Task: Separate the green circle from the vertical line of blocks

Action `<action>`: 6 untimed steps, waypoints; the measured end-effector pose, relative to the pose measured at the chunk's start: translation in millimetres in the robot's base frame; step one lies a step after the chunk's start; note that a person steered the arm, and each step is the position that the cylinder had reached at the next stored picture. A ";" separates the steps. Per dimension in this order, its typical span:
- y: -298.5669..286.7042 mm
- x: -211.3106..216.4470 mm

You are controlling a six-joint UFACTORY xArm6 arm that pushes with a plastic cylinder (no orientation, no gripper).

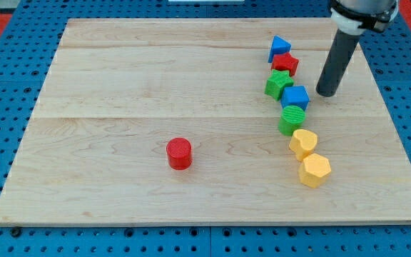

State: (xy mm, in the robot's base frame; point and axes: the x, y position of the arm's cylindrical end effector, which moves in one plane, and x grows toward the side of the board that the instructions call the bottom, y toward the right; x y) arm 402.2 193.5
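My tip point(326, 93) is resting on the wooden board point(120, 71), just to the right of the blue cube point(295, 97) and touching no block; being a bare rod, it is holding nothing. The green circle point(291, 120) is sitting in the vertical line, below the blue cube and above the yellow heart point(303, 143). Above them are lying the green star point(278, 84), red star point(285, 64) and blue triangle point(279, 48); the yellow hexagon point(315, 170) is ending the line. A red cylinder point(179, 153) is standing well apart on the left.
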 end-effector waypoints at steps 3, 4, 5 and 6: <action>-70.2 46.7; -37.7 47.2; 21.2 45.8; -36.3 34.0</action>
